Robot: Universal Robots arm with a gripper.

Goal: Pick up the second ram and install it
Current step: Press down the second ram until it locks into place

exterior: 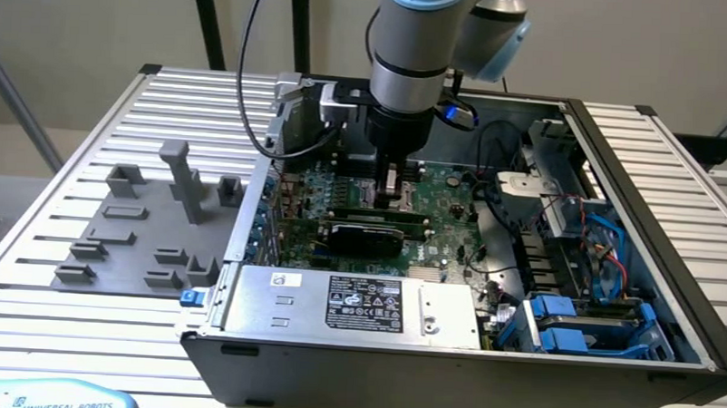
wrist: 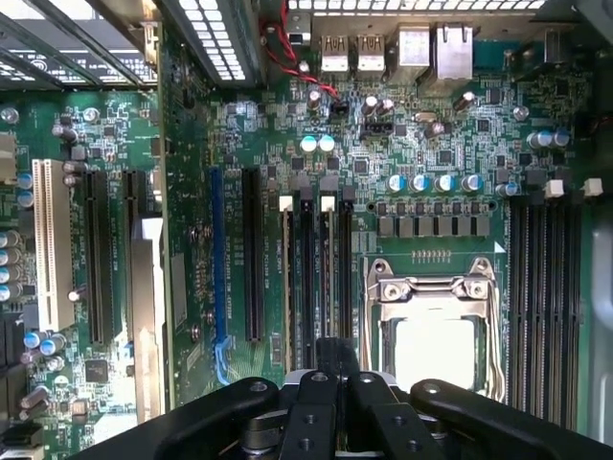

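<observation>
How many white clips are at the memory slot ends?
4 white clips: two on one side of the processor socket, two on its other side. More may hide under the pincer.

arm [exterior: 424, 25] cropped above, label [exterior: 366, 304] text illegible

Even, bright light — perhaps slightly soft.

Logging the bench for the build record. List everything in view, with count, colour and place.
computer case: one, grey, open on the slatted table.
motherboard: one, green, inside the case.
expansion card: one, black, standing across the motherboard.
power supply: one, silver, at the case's near edge.
processor socket: one, silver frame, on the motherboard.
fixture tray: one, grey, at the exterior view's left.
gripper: one, black, fingers shut, over the slots beside the socket.
</observation>
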